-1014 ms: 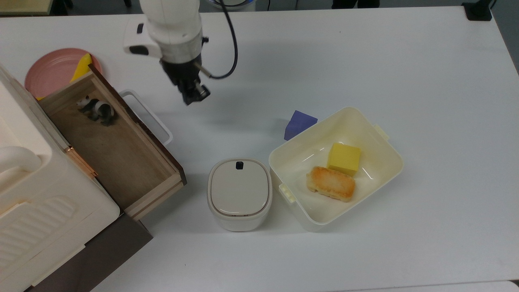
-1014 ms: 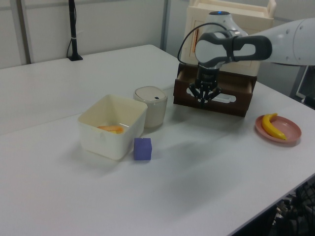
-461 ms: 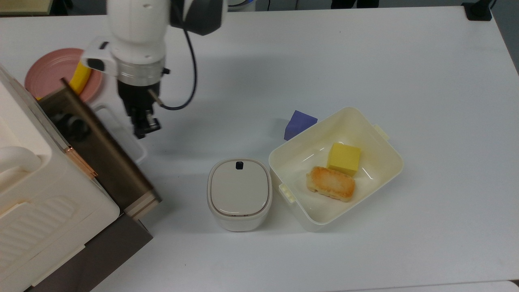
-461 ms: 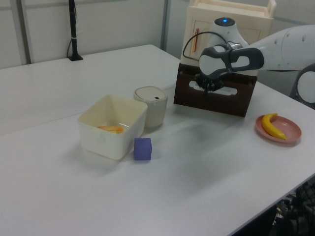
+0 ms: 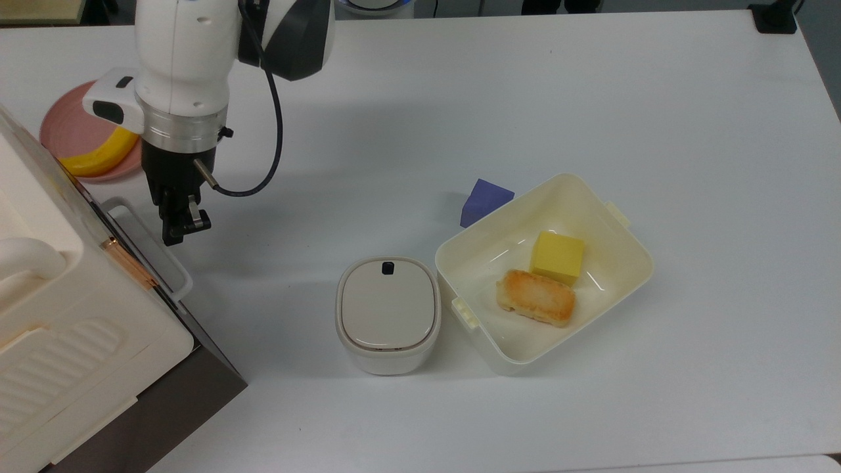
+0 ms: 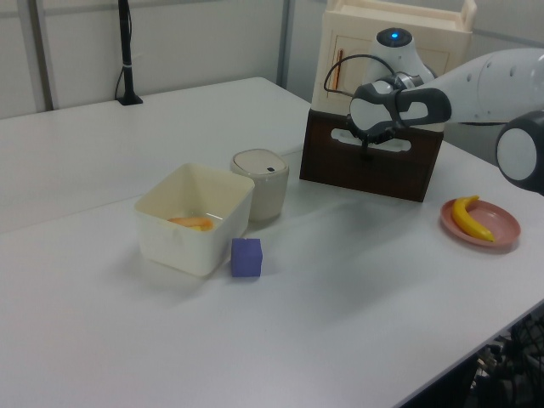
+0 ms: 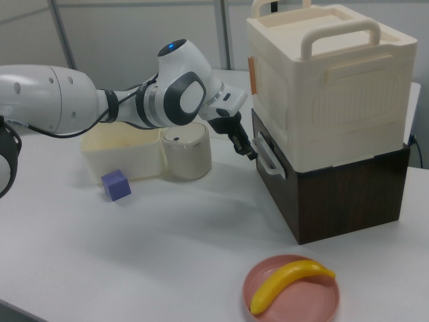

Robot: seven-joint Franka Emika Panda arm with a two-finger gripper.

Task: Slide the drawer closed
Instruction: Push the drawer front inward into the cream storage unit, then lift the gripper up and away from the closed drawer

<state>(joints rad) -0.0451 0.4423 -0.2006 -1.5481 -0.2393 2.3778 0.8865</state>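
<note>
Drawer [image 5: 172, 293] in the top view sits pushed into the dark cabinet at the lower left of the frame, with just its white loop handle [image 5: 150, 246] sticking out from under the cream box [image 5: 59, 315] stacked on top. The end effector [image 5: 181, 230] hangs right beside that handle, fingers looking pressed together with nothing between them. A pink plate [image 5: 66, 131] with a banana [image 5: 98, 154] sits at the upper left, and mid-frame on the tabletop [image 5: 525, 98] there's a lidded beige container [image 5: 387, 314], a cream tub [image 5: 608, 230] holding a yellow block [image 5: 557, 256] and a piece of toast [image 5: 536, 297], plus a purple cube [image 5: 484, 200].

Left view: drawer front [image 6: 374, 166] is flush in the cabinet at upper right, the end effector [image 6: 371, 146] right at the handle.

Right view: the end effector [image 7: 249, 151] is just left of the handle [image 7: 267, 159], mid-frame; plate [image 7: 291, 290] and banana [image 7: 288, 280] sit bottom right.
</note>
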